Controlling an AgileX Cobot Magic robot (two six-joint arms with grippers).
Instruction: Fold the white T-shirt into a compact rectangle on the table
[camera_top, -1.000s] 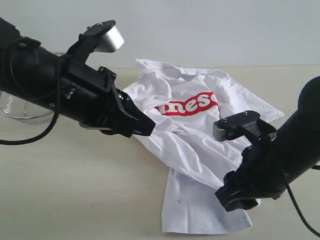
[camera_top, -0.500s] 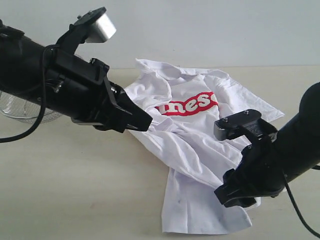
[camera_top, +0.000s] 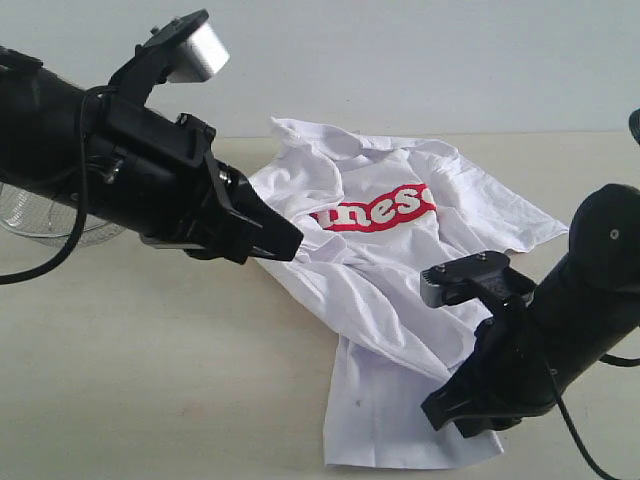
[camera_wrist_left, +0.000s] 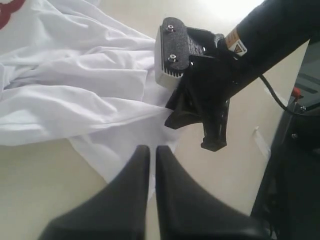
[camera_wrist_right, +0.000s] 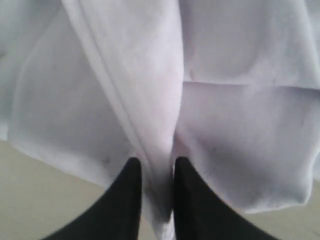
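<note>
**A:** Where is the white T-shirt (camera_top: 390, 270) found?

**B:** It is spread crumpled on the table (camera_top: 150, 380), red lettering up. It lies just ahead of the left gripper (camera_top: 288, 240) and beneath the right gripper (camera_wrist_right: 156, 167), with its lower hem at the right gripper's side.

**A:** How are the grippers set?

**B:** The left gripper's fingers are pressed together well above the shirt's edge; no cloth is caught there. A raised fold of white cloth is clamped between the right gripper's fingers.

**A:** How should this step be done well?

**B:** Judging by the layout, the hem fold is likely to be carried toward the collar. It should be lifted only slightly, so that the layers beneath are not dragged. It should then be laid flat with the edges matched. A thin pinch could slip, so the grip is best checked before anything is pulled.
</note>
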